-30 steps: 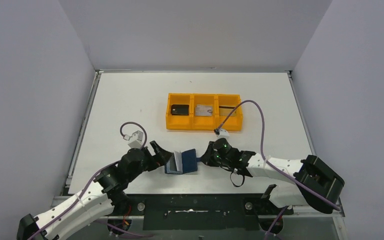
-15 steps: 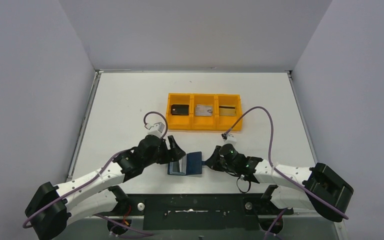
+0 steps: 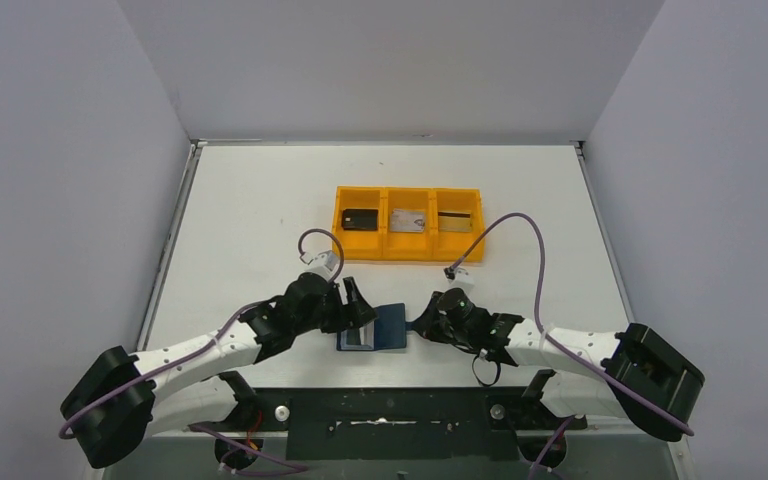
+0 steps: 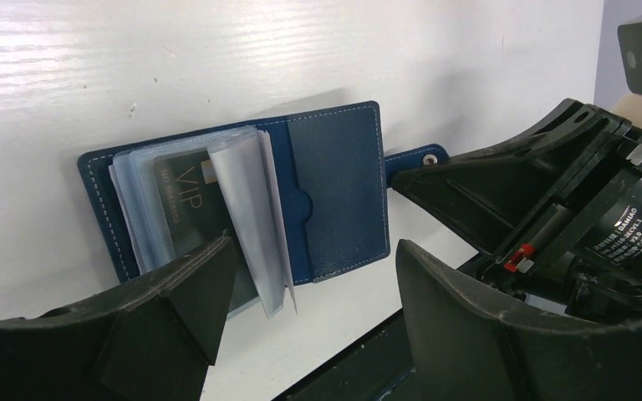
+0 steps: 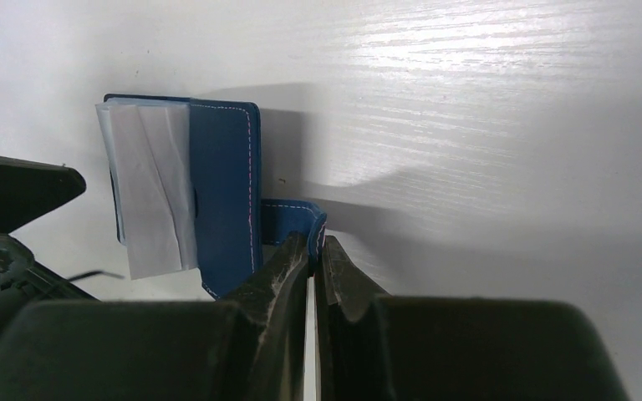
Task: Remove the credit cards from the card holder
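- The right claw (image 5: pixel 313 244) is pinched tight on the closing tab (image 5: pixel 288 219) of the card holder (image 5: pixel 221 184), with both fingertips squeezing the small blue strap.
- The tab sticks out from the card holder's right edge, and the right claw reaches it from that side, low over the desk (image 3: pixel 260 220).
- The left claw (image 4: pixel 309 276) stands wide and grips nothing.
- One of its fingers (image 4: pixel 175 309) lies over the lower edge of the card holder's left half. I cannot tell whether it touches.
- The other finger hangs off the card holder's tab side, over bare desk.
- The card holder lies open and flat on the desk, inside up, between the two claws.
- A bundle of clear sleeves (image 4: pixel 251 217) rises from the card holder's spine, tilted and partly fanned.
- A dark VIP card (image 4: pixel 180 209) sits inside a sleeve on the card holder's left half.
- Beyond the card holder, well apart from it, stands an orange tray (image 3: pixel 409 251) with three compartments.
- A silver-grey card (image 3: pixel 408 221) lies in the tray's middle compartment.
- A gold-tan card (image 3: pixel 455 219) with a dark stripe lies in the tray's right compartment.
- A dark item (image 3: pixel 360 218) lies in the tray's left compartment, too small to name.
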`<state>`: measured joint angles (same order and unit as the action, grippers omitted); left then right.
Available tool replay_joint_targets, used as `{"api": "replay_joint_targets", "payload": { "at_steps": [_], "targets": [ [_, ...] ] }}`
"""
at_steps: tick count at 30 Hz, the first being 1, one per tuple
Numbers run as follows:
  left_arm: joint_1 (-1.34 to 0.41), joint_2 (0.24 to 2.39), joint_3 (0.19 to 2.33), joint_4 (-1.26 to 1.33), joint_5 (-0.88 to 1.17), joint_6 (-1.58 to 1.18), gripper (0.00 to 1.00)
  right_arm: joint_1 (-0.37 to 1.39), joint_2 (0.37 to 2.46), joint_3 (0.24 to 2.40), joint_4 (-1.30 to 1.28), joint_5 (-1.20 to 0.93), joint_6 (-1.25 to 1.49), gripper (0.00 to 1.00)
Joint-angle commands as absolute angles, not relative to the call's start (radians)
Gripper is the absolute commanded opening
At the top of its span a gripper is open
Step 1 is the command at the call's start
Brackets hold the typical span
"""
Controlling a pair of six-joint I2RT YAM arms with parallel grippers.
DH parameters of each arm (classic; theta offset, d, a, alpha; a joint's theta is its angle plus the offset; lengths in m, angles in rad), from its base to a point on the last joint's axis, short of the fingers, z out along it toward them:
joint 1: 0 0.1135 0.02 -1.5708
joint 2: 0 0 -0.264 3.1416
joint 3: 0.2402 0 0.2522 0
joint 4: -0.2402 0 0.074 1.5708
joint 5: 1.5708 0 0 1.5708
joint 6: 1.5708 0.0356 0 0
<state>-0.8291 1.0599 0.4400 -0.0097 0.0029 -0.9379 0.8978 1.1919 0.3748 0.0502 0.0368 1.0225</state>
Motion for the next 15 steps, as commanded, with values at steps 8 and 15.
{"api": "replay_joint_targets", "payload": {
  "at_steps": [8, 15],
  "targets": [
    [-0.844, 1.171, 0.443, 0.107, 0.034, -0.959, 0.68, 0.897, 1.201, 0.379, 0.074, 0.086, 1.042, 0.04],
    [-0.86, 1.19, 0.45, 0.086, 0.004, -0.957, 0.68, 0.897, 1.216, 0.38, 0.08, 0.08, 1.045, 0.04]
  ]
}}
